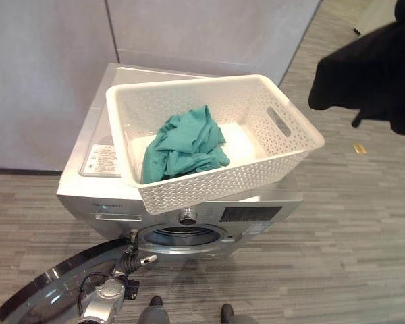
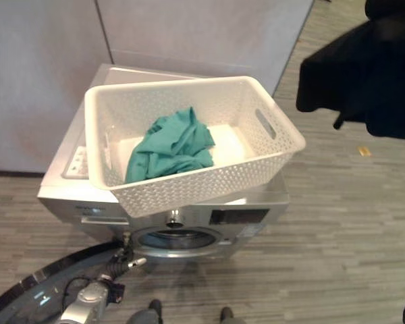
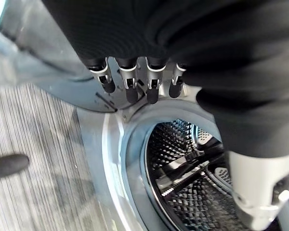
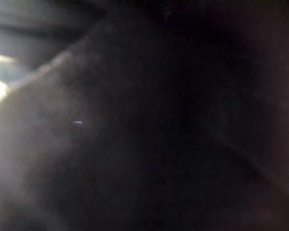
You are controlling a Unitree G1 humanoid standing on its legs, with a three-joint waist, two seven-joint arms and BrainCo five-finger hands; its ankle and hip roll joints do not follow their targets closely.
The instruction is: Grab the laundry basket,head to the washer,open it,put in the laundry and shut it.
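teal laundry (image 1: 185,145) sits in the white basket (image 1: 189,192), mid-frame on the washer (image 1: 88,196), overhanging its open drum (image 3: 192,173). left hand (image 3: 130,84) hangs slack by the door (image 1: 34,297), holding nothing; right hand i can't tell. a bump could tip the basket.

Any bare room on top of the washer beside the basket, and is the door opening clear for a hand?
The basket covers most of the washer top; a bare strip stays along its left and rear edge. The drum mouth is clear, door swung open, left hand beside it.
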